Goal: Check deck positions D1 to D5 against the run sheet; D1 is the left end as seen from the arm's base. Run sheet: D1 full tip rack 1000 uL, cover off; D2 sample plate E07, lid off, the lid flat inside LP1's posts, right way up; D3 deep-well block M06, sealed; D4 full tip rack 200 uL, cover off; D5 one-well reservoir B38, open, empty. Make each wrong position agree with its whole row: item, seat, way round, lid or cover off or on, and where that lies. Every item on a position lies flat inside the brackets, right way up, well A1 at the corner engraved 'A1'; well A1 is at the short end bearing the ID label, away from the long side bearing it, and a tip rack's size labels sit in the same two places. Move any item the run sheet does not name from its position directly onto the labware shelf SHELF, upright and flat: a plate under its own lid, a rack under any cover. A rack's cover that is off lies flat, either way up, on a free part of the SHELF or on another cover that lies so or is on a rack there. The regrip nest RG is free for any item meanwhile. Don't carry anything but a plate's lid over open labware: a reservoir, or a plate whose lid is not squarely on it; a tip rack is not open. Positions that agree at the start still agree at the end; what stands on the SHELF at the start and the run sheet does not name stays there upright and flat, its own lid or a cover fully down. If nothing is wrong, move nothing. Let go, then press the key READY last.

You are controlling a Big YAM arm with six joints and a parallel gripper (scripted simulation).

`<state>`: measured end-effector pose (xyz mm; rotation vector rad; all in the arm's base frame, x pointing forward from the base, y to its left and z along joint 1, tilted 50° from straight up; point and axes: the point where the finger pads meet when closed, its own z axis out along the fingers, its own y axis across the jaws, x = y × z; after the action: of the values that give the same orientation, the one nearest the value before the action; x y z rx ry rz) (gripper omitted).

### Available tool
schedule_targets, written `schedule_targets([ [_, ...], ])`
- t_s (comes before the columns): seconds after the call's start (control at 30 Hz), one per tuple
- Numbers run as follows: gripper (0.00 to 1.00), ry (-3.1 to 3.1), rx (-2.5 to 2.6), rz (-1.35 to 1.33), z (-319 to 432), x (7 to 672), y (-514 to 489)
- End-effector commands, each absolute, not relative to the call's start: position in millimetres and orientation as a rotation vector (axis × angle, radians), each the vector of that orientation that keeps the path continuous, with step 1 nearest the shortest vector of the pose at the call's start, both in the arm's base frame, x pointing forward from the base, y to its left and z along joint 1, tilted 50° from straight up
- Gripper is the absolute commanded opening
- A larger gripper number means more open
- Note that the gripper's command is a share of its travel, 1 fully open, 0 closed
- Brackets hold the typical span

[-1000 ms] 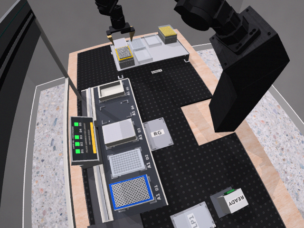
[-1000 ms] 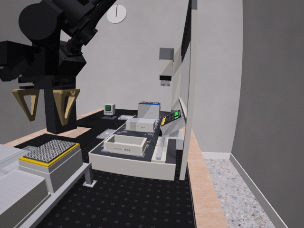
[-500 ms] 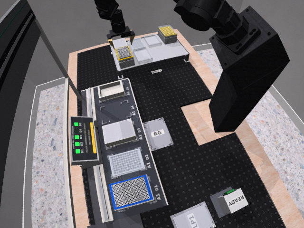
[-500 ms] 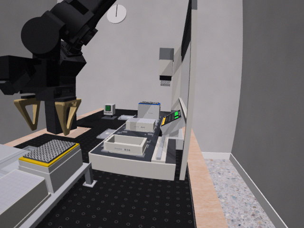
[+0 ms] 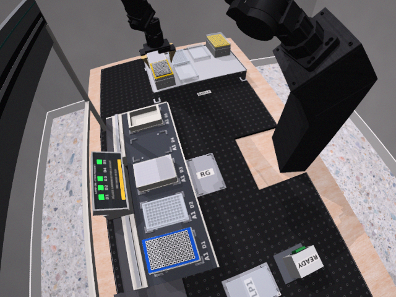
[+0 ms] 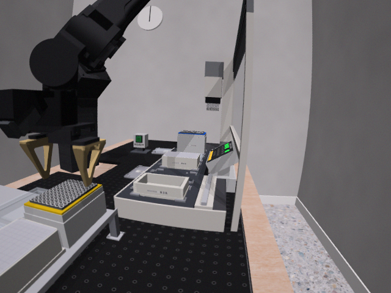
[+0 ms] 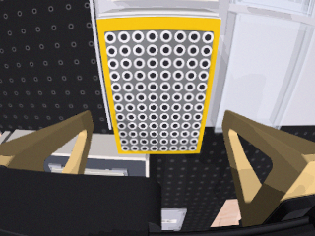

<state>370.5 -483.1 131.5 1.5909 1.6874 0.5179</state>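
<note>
A yellow-framed tip rack point(image 5: 161, 68), cover off, stands at the left end of the SHELF point(image 5: 204, 64). It also shows in the exterior view point(image 6: 63, 195) and in the wrist view point(image 7: 159, 86). My gripper point(image 5: 158, 57) is open and empty, right over this rack. Its tan fingers point(image 6: 66, 179) hang down to about the rack's top, one on each side point(image 7: 164, 157). On the deck, D4 point(image 5: 151, 145) stands empty. D5 holds an open white reservoir point(image 5: 145, 118), D3 a sealed block point(image 5: 155, 172), D2 a lidless plate point(image 5: 164, 211), and D1 a blue-framed rack point(image 5: 169, 249).
A second yellow rack under a clear cover point(image 5: 218, 43) stands at the shelf's right end. Clear lids or plates point(image 5: 187, 64) lie between the two racks. The RG nest point(image 5: 205, 174), the LP1 pad point(image 5: 250, 283) and the READY key point(image 5: 304, 265) lie right of the deck.
</note>
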Motion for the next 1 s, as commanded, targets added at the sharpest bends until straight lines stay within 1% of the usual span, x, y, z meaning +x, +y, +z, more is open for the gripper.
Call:
schedule_targets([
  [0.0,1.00,1.660,1.584,0.500,136.9,374.0,-498.2],
  [0.2,1.00,1.672,1.574,0.509,132.4,385.9,-493.9],
  [0.23,1.00,1.649,1.545,0.483,155.1,380.5,-498.9],
  [0.3,1.00,1.663,1.582,0.502,128.9,384.5,-498.9],
  [0.77,1.00,1.672,1.575,0.510,115.4,404.5,-498.1],
  [0.8,1.00,1.655,1.543,0.487,137.3,401.5,-502.1],
  [0.87,1.00,1.665,1.582,0.505,112.0,403.8,-502.5],
  [0.97,1.00,1.672,1.576,0.511,108.5,411.9,-499.8],
])
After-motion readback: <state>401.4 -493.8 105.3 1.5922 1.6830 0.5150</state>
